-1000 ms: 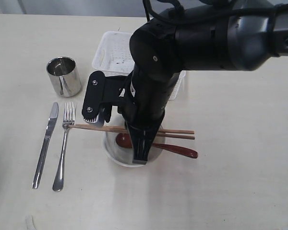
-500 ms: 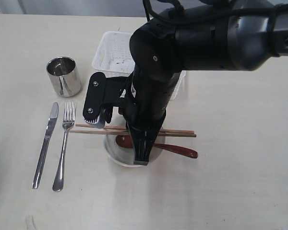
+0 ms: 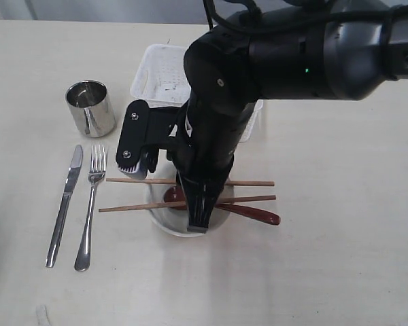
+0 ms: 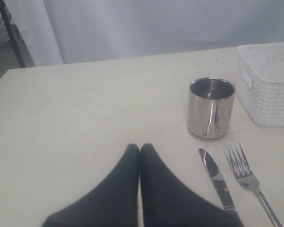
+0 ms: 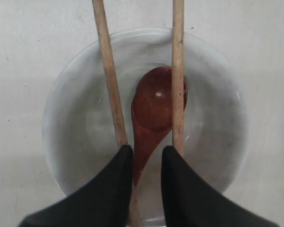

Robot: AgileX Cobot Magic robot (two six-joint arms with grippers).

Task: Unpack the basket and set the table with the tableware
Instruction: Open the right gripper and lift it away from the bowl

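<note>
My right gripper [image 5: 146, 150] hangs open over the off-white bowl [image 5: 75, 118], its fingers apart with only the spoon handle showing below the gap. Two wooden chopsticks [image 5: 178, 71] lie loose across the bowl's rim, spread apart. The dark red spoon [image 5: 154, 104] rests inside the bowl. In the exterior view the right gripper [image 3: 197, 227] points down into the bowl [image 3: 162, 219], with chopsticks [image 3: 129, 206] and the spoon handle [image 3: 258, 215] sticking out sideways. My left gripper [image 4: 139, 146] is shut and empty, well above the table [image 4: 75, 109].
A steel cup [image 3: 90, 109] stands left of the white basket [image 3: 160, 75]. Knife [image 3: 63, 204] and fork [image 3: 90, 210] lie side by side left of the bowl. The left wrist view shows the cup [image 4: 210, 108], knife [image 4: 217, 179], fork [image 4: 244, 170] and basket [image 4: 270, 85].
The right gripper's jaws have opened. The chopsticks, held together before, have dropped and spread apart across the bowl's rim, one sliding toward the front. The left gripper was already shut.
</note>
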